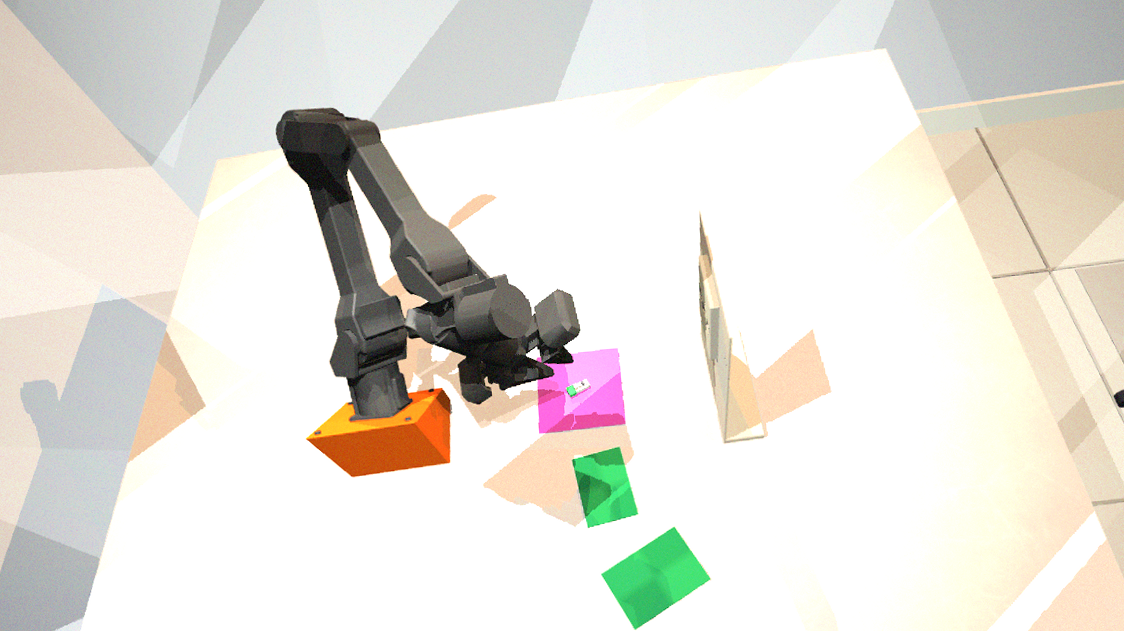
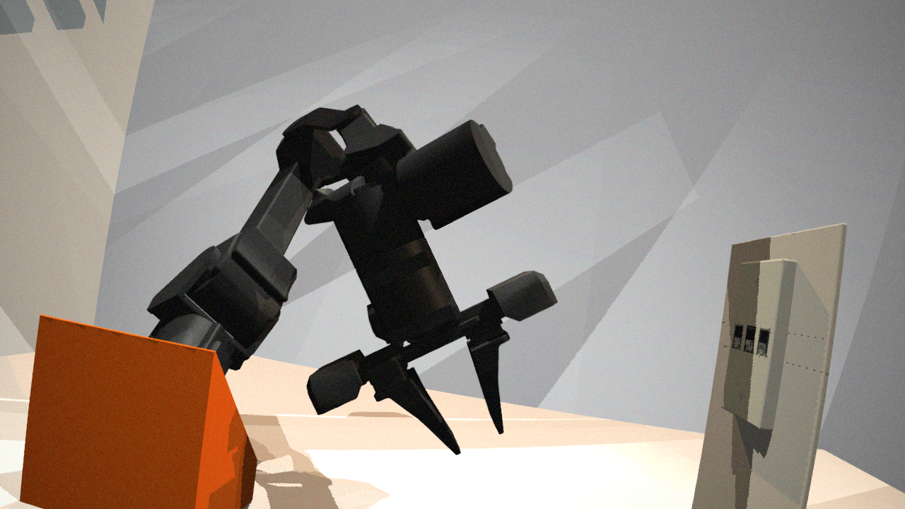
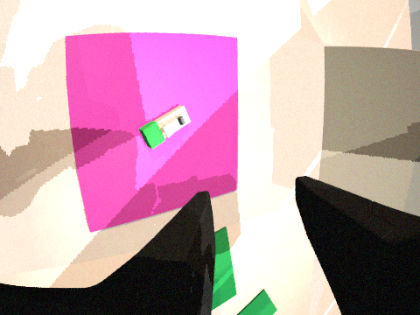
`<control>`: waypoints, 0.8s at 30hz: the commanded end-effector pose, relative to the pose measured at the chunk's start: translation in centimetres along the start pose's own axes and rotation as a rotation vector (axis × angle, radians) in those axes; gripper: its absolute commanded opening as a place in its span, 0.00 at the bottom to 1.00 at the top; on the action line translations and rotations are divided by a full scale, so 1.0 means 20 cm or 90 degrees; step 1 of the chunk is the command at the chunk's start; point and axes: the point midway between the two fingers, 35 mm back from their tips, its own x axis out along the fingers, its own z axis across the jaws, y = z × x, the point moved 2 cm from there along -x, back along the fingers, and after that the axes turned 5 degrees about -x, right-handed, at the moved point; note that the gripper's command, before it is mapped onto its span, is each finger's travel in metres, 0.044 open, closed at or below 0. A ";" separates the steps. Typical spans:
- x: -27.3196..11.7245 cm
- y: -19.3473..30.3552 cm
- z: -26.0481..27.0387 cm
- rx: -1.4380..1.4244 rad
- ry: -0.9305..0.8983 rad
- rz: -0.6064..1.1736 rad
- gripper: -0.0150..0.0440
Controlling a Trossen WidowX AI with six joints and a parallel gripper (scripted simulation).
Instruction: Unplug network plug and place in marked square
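Observation:
The network plug (image 1: 578,387) (image 3: 152,135), white with a green end, lies on the magenta marked square (image 1: 604,408) (image 3: 197,66), near its middle and well inside its edges. My gripper (image 1: 560,366) (image 2: 479,442) (image 3: 254,195) is open, with nothing between its fingers. It hangs above the table, and the plug lies clear of both fingertips. The upright panel (image 1: 741,400) (image 2: 813,290) (image 3: 367,96) stands to the right; its raised block shows three dark sockets (image 2: 749,339) with no plug in them. The plug and square do not show in the exterior view.
Two green rectangles lie on the table: a smaller one (image 1: 605,510) (image 3: 224,271) below the square in the top view, and a larger one (image 1: 656,577) (image 3: 260,304) farther down. The orange arm base (image 1: 388,444) (image 2: 120,411) stands left of the square.

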 end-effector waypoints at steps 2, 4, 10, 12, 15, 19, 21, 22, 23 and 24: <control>-0.03 0.00 -0.02 -0.004 0.005 -0.002 0.52; -0.04 0.00 -0.03 -0.004 0.005 -0.002 0.52; -0.06 -0.01 -0.04 -0.004 0.007 -0.003 0.52; -0.07 -0.01 -0.05 -0.003 0.007 -0.004 0.52; -0.09 -0.01 -0.05 -0.003 0.008 -0.005 0.52; -0.11 -0.02 -0.06 -0.003 0.010 -0.006 0.52; -0.12 -0.02 -0.07 -0.003 0.010 -0.006 0.52; -0.12 -0.02 -0.07 -0.003 0.011 -0.007 0.52; -0.13 -0.02 -0.07 -0.003 0.011 -0.007 0.52; -0.14 -0.02 -0.07 -0.003 0.012 -0.007 0.52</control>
